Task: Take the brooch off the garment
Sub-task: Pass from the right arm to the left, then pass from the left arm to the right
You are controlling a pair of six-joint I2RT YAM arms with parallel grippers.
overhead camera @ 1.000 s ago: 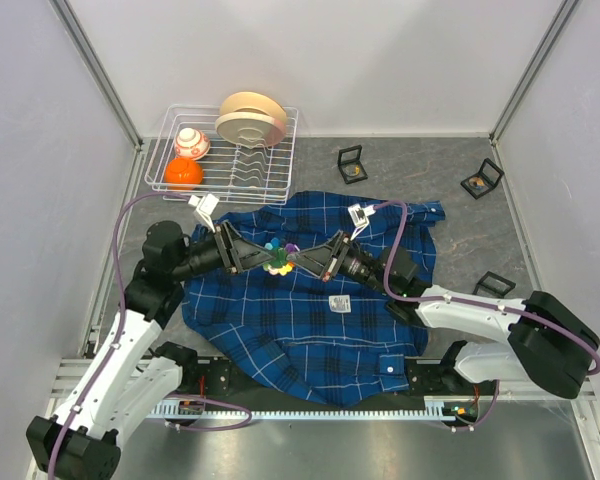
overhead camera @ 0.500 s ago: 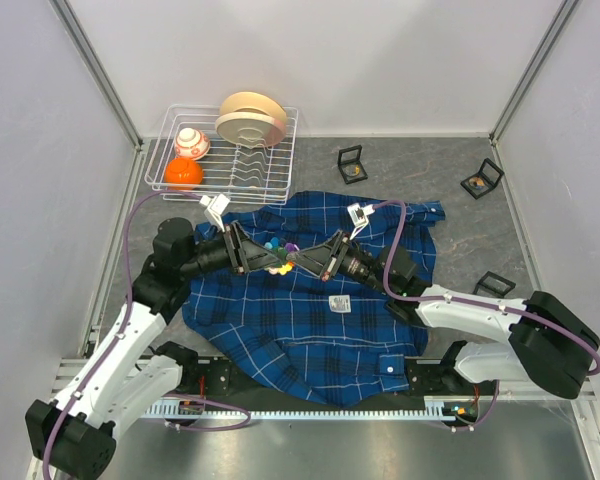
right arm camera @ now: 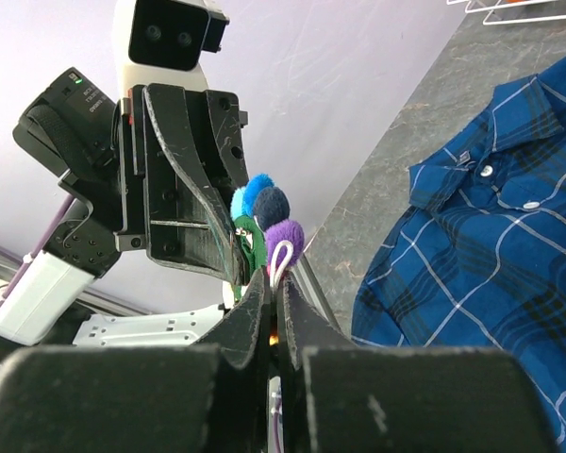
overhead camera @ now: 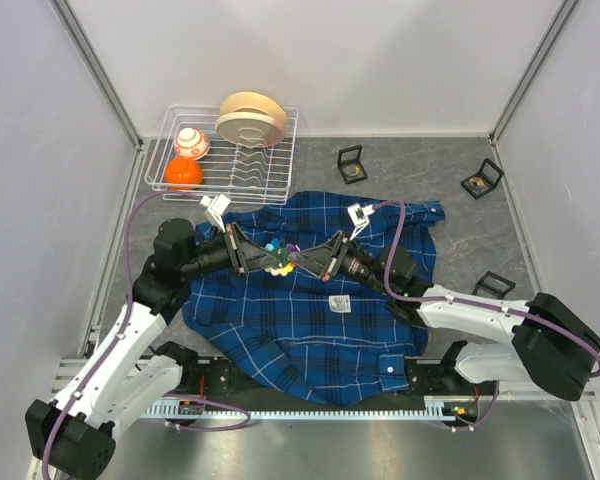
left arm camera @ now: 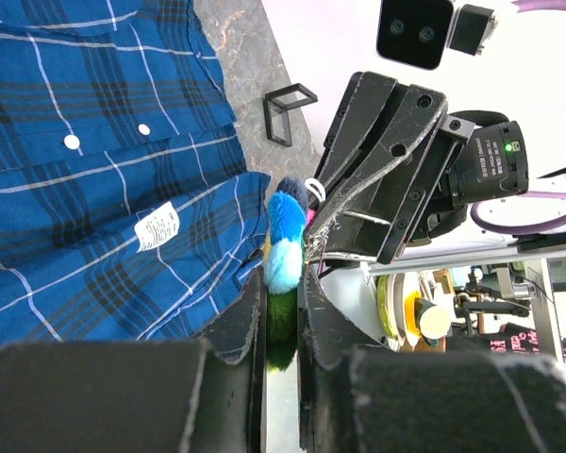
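Note:
The brooch [overhead camera: 283,262], a cluster of green, blue, navy and purple pom-poms, is held between both grippers above the garment [overhead camera: 310,310], a dark-blue plaid shirt spread on the table. My left gripper [overhead camera: 276,263] is shut on the brooch's green pom-pom [left arm camera: 281,316], seen between the jaws of the left gripper [left arm camera: 283,283] in its wrist view. My right gripper [overhead camera: 302,264] is shut on the brooch's white wire loop [right arm camera: 281,257], just below the purple pom-pom [right arm camera: 284,236]. The garment [left arm camera: 94,189] lies flat below the brooch.
A white wire rack [overhead camera: 230,150] at the back left holds cream dishes, an orange bowl [overhead camera: 183,172] and a white-and-orange bowl [overhead camera: 191,142]. Three small black frames [overhead camera: 351,163] [overhead camera: 481,180] [overhead camera: 494,285] lie on the grey tabletop right of the shirt.
My left gripper has moved a little to the right and its jaws have closed onto the brooch's green pom-pom. The right gripper has stayed shut on the loop.

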